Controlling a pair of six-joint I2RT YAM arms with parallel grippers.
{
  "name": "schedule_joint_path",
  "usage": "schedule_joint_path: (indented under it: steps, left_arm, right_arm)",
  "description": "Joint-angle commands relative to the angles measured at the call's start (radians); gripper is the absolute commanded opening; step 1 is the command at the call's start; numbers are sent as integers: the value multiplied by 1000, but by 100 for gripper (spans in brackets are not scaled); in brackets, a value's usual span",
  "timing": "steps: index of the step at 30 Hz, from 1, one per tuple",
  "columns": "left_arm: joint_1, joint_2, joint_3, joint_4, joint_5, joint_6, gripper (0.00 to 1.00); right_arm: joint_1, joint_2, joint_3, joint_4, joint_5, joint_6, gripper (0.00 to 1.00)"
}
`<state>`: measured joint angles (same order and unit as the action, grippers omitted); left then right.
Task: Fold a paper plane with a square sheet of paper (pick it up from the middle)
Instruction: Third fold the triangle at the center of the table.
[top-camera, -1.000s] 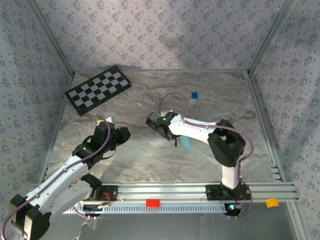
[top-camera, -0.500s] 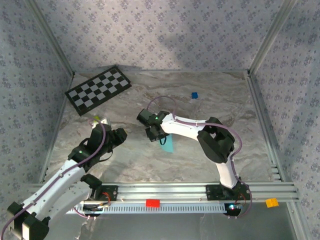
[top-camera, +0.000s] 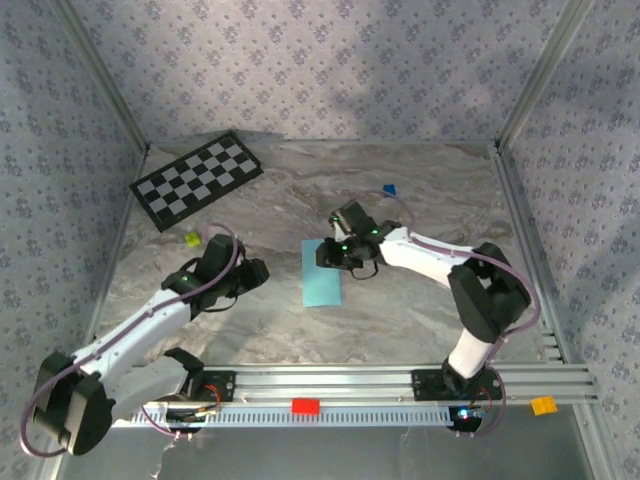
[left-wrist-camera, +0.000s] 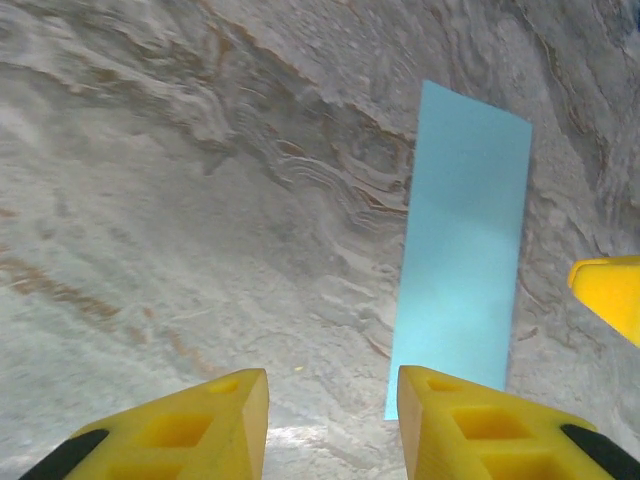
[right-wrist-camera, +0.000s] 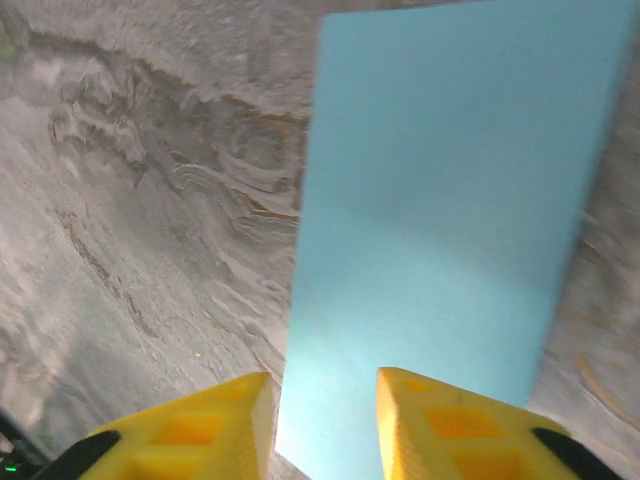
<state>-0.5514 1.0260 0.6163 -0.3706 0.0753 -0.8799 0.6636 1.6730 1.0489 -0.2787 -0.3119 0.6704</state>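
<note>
The light-blue sheet of paper (top-camera: 322, 273), folded to a narrow strip, is seen flat on the marbled table (top-camera: 430, 190), long axis running near to far. The right gripper (right-wrist-camera: 322, 420) is placed nearer, at its far end, fingers parted and empty. The left gripper (left-wrist-camera: 333, 420) is held apart to its left, likewise parted.

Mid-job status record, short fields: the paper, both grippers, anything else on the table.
paper: light sky-blue paper sheet, a narrow rectangle lying flat on the marbled table
left gripper: open, nothing between the fingers, left of the paper
right gripper: open, above the paper's long edge, not clamping it
plane: no dart shape yet
other: black-and-white checkerboard far left; tiny dark-blue cube far side
</note>
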Motion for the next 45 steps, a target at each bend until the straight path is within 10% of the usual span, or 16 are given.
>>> schedule_joint_path:
  steps: [1, 22, 45]
  left_arm:
    - [5, 84, 56, 68, 124, 36, 38]
    - [7, 298, 89, 276, 260, -11, 39]
    - [-29, 628, 204, 306, 370, -11, 32]
  right_arm:
    - [-64, -52, -130, 133, -113, 80, 24]
    - [-124, 83, -208, 319, -318, 112, 8]
    - [-142, 153, -283, 247, -202, 94, 4]
